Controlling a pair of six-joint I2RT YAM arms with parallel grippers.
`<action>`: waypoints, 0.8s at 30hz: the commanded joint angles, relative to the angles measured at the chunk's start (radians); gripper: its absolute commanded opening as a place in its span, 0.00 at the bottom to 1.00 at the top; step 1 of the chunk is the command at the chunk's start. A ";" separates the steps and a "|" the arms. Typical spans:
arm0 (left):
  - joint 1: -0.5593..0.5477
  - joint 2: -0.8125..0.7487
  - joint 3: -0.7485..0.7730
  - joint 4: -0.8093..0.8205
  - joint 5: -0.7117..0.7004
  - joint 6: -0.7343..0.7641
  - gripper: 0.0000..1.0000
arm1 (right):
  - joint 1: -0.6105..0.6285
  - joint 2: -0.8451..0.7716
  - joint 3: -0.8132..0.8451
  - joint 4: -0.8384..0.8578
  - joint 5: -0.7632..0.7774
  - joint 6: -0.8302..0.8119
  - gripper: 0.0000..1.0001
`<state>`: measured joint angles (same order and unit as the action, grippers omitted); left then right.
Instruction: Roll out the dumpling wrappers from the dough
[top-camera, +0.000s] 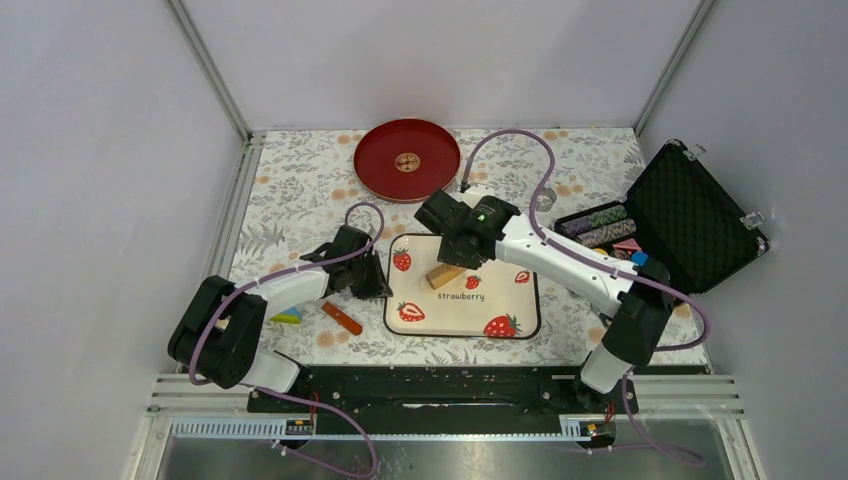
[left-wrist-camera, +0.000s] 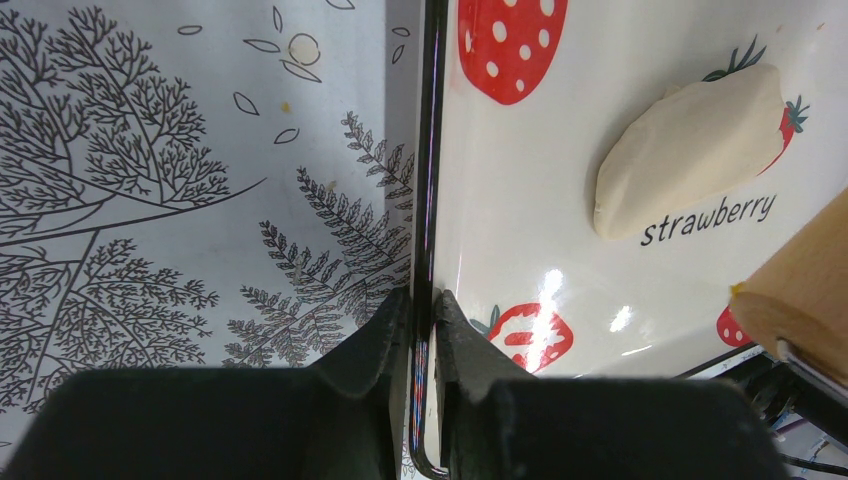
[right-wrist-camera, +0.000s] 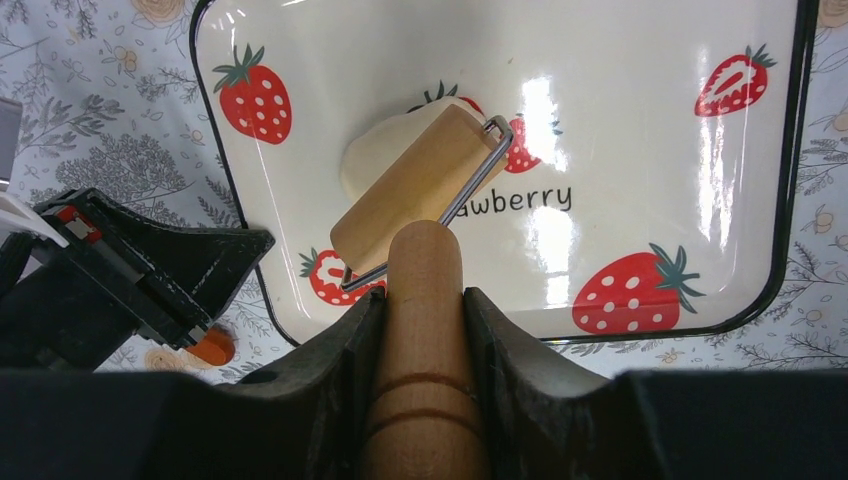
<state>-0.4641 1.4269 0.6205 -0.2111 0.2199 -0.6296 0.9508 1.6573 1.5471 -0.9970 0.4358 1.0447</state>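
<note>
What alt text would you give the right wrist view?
The right gripper holds a wooden roller by its handle, drum over a pale dough lump in a strawberry-print tray on a floral tablecloth.

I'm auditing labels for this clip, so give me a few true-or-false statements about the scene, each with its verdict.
1. The right gripper holds the wooden roller by its handle. True.
2. The left gripper hangs open above the dough. False: it is shut on the strawberry tray, pinching its rim.
3. The dough lies on the strawberry tray. True.
4. The black case is closed. False: it lies open, with chips inside.
</note>
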 joint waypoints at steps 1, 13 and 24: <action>0.006 0.018 -0.013 -0.082 -0.072 0.024 0.00 | 0.002 0.041 0.035 0.020 -0.030 0.033 0.00; 0.006 0.018 -0.013 -0.081 -0.072 0.023 0.00 | 0.002 0.149 0.037 0.021 -0.051 0.025 0.00; 0.005 0.018 -0.013 -0.082 -0.071 0.023 0.00 | -0.026 0.160 -0.108 0.057 -0.144 0.033 0.00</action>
<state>-0.4641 1.4269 0.6205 -0.2111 0.2199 -0.6296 0.9482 1.7859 1.5211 -0.9348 0.3698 1.0492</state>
